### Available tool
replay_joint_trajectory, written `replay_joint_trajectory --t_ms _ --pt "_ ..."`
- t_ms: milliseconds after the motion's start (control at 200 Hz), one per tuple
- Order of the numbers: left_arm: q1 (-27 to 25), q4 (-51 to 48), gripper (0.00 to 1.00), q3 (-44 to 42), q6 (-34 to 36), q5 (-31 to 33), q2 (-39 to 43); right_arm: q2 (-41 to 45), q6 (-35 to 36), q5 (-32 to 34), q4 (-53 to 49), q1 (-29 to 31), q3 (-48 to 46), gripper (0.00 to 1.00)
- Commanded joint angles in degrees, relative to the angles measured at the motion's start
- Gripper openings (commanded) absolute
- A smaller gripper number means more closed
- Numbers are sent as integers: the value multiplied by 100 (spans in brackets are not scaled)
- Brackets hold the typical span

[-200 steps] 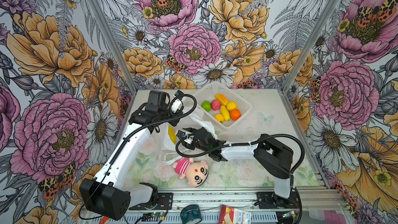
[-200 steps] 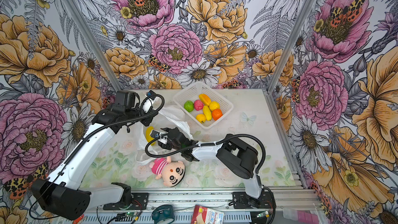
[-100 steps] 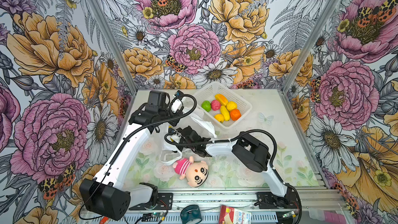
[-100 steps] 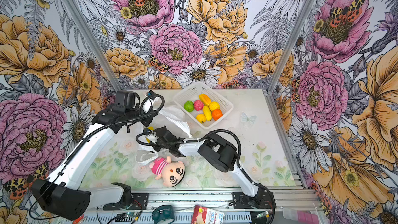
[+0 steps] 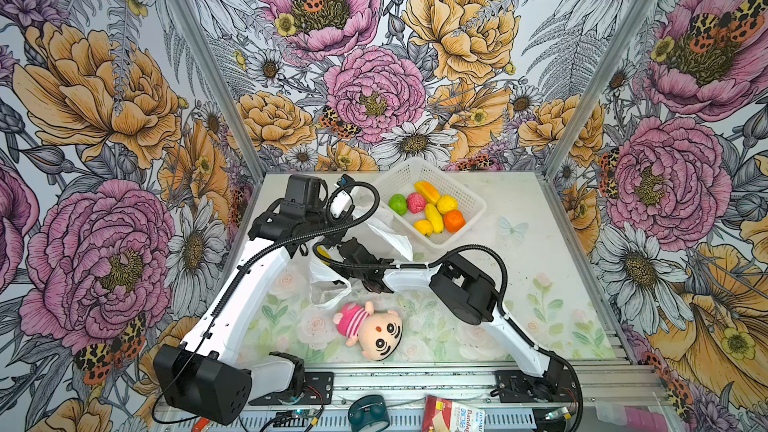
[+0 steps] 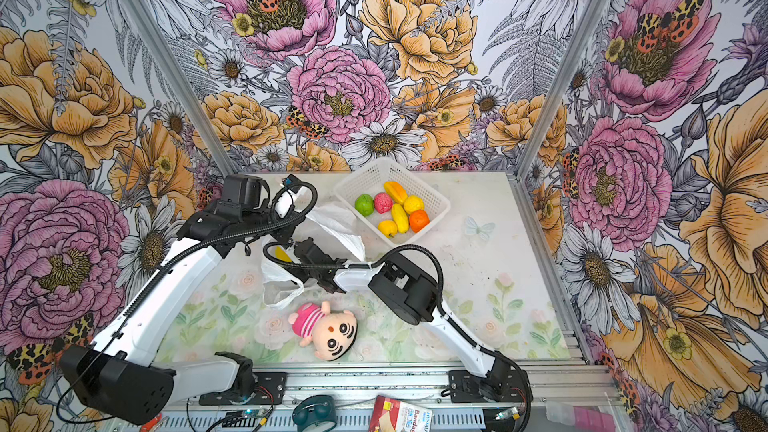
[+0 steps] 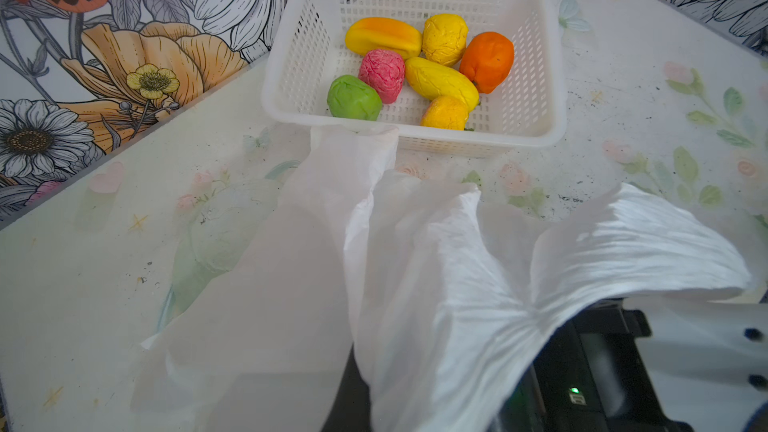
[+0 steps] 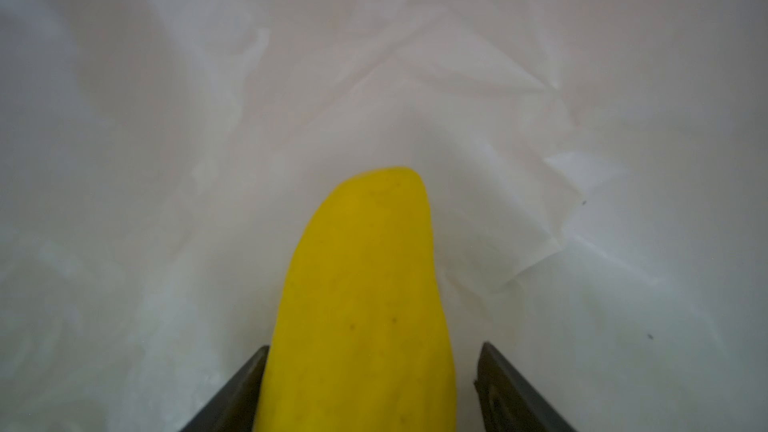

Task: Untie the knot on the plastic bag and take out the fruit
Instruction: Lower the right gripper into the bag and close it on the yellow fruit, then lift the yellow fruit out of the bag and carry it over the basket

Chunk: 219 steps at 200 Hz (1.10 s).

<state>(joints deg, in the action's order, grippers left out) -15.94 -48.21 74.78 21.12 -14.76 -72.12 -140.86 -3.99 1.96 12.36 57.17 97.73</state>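
Note:
The white plastic bag rests on the table, its upper part held up, with my left gripper shut on its bunched upper edge. No knot shows; one handle loop hangs loose. My right gripper is inside the bag, open, with a long yellow fruit between its fingers. One finger touches the fruit and the other stands a little off it. In both top views the yellow fruit shows through the bag's mouth. Several other fruits lie in the basket.
The white perforated basket stands at the back, just beyond the bag. A pink-striped plush doll lies near the front edge, below the bag. The floral walls close in the table on three sides.
My right arm has pushed further left into the bag, its elbow following. The left arm and the bag it holds have stayed in place.

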Motion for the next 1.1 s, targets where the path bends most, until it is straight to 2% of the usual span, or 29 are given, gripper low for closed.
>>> replay_joint_trajectory --t_ms 0,265,560,871,1091 --pt "6 26 0 19 -36 -14 19 -75 -119 129 -146 -30 168 70" --pt "4 23 0 24 -30 -17 16 539 -153 -23 -30 1 -272 47" --pt "12 29 0 11 -49 76 12 1829 35 -170 718 213 -1512 37" --pt "75 28 0 15 -136 285 -4 3218 773 -265 1789 529 -3050 31" --pt "148 26 0 11 -196 337 -23 4009 1375 177 2547 531 -4064 30"
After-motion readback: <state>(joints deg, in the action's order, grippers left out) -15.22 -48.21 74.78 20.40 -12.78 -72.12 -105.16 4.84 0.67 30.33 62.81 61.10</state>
